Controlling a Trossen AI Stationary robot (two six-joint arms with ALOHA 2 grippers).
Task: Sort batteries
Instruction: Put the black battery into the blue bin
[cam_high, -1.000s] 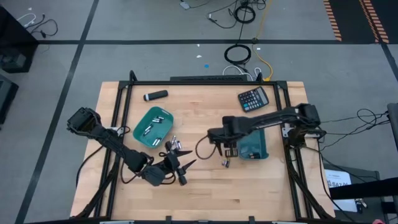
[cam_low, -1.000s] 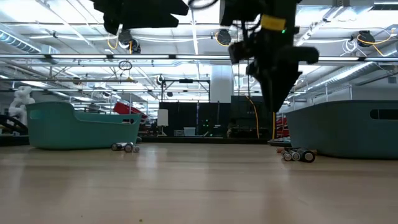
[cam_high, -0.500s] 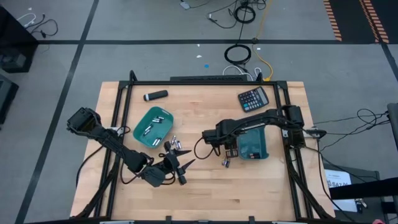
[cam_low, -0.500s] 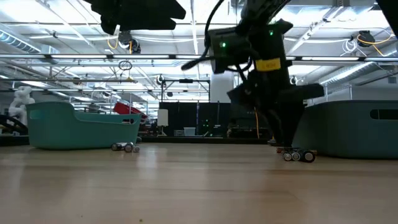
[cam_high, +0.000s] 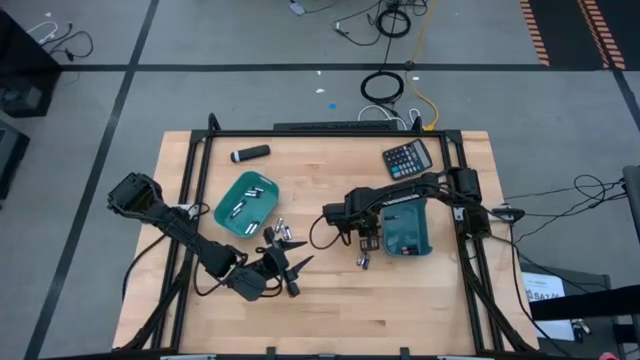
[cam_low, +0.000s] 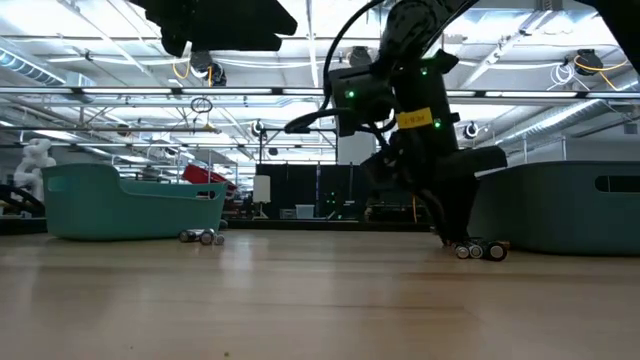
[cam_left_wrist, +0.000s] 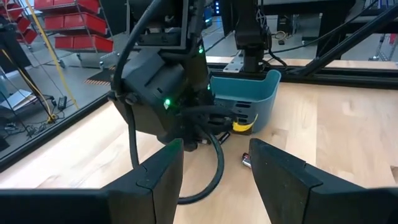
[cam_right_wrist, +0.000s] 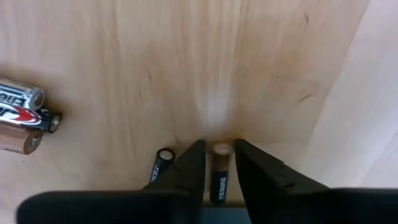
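My right gripper (cam_high: 366, 243) reaches down to the table just left of the right teal tray (cam_high: 405, 232). It is closing on a coppery-brown battery (cam_right_wrist: 219, 177). A black battery (cam_right_wrist: 163, 163) lies beside it, and three more batteries (cam_right_wrist: 22, 118) lie farther off. My left gripper (cam_high: 290, 263) waits open near the table's near edge, with a few loose batteries (cam_high: 278, 232) just beyond the gripper. The left teal tray (cam_high: 246, 204) holds several silvery batteries (cam_high: 240, 208). The low view shows the right gripper (cam_low: 455, 238) down beside loose batteries (cam_low: 480, 250). My right gripper has the coppery-brown battery between its two fingers (cam_right_wrist: 194, 163), which lie along its long sides (cam_right_wrist: 219, 168). The fingers come slanting down from above. The battery lies on the tabletop with its end cap (cam_right_wrist: 221, 149) level with the fingertips.
A black calculator (cam_high: 407, 158) sits at the far right of the table and a black marker-like cylinder (cam_high: 250, 154) at the far left. The left wrist view shows the right arm in front of the right tray (cam_left_wrist: 261, 93), with a battery (cam_left_wrist: 246, 160) on the wood.
My right gripper has come down from well above the table to the tabletop and shifted slightly toward the table's left. Its arm has folded in closer. The left arm and the batteries have kept still.
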